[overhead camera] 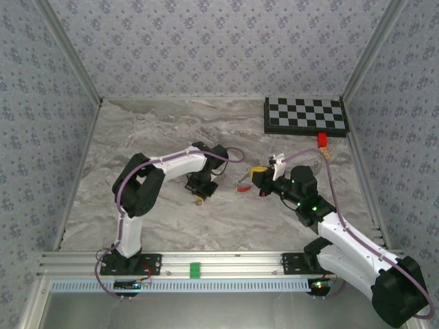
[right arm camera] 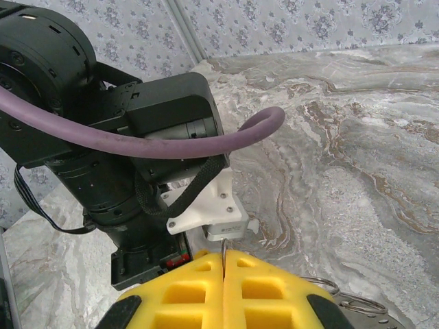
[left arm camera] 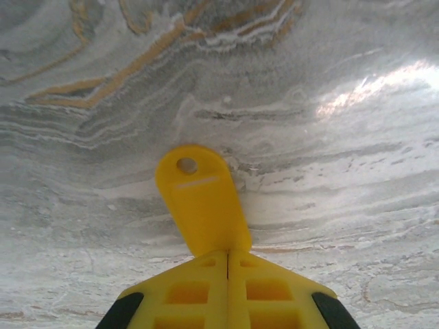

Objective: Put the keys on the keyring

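flat yellow plastic key (left arm camera: 202, 202): matt, smooth, slightly waxy. grey marble-look tabletop (left arm camera: 370, 96): glossy, with a glare patch. thin silvery metal wire keyring (right arm camera: 363, 300): shiny. purple round cable (right arm camera: 171, 147): rubbery, satin. white plastic bracket (right arm camera: 212, 209): matt. black arm housing (right arm camera: 41, 62): matt, looks plastic.

The table (overhead camera: 158, 137) has a marbled top, grey and white with tan veins, and a bright patch of glare shows on it in the left wrist view. A black-and-white checkerboard (overhead camera: 306, 115) lies flat in the far right corner. Just in front of its near edge sits a small red block (overhead camera: 321, 139), and a little nearer lies a tiny tan piece (overhead camera: 328, 155) — too small to make out. Near the middle is the red tag of the keyring (overhead camera: 243, 184) — whether it rests on the surface cannot be told.
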Action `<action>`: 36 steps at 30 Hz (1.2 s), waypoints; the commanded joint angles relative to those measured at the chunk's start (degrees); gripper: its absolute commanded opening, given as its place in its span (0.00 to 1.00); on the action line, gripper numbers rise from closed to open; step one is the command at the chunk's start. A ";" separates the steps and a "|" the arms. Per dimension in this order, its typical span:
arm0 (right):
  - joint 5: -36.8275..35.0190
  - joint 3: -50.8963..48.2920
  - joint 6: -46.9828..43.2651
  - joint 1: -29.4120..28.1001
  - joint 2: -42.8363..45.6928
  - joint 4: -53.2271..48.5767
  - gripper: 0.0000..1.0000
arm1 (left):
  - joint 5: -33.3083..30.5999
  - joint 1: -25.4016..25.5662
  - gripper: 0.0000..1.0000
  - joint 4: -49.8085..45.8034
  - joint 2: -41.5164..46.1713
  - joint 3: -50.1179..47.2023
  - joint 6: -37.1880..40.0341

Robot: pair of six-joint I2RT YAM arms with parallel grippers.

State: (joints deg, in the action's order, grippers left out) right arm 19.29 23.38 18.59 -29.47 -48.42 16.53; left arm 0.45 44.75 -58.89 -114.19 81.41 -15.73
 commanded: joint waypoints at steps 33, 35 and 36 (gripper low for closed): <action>-0.48 -2.17 0.33 0.21 -0.61 6.22 0.00 | -7.71 4.34 0.00 12.85 43.66 -28.04 -6.42; -0.39 -2.06 0.46 0.13 -0.75 6.32 0.00 | -6.72 4.42 0.00 10.52 43.13 -28.01 -7.35; -0.31 -2.09 0.41 0.16 -0.75 6.29 0.00 | -6.44 4.56 0.00 9.68 42.61 -28.05 -7.56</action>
State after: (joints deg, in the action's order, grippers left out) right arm 19.25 21.45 18.59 -29.47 -49.17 20.32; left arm -8.10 48.82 -44.53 -71.75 53.34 -20.93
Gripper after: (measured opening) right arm 0.040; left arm 0.048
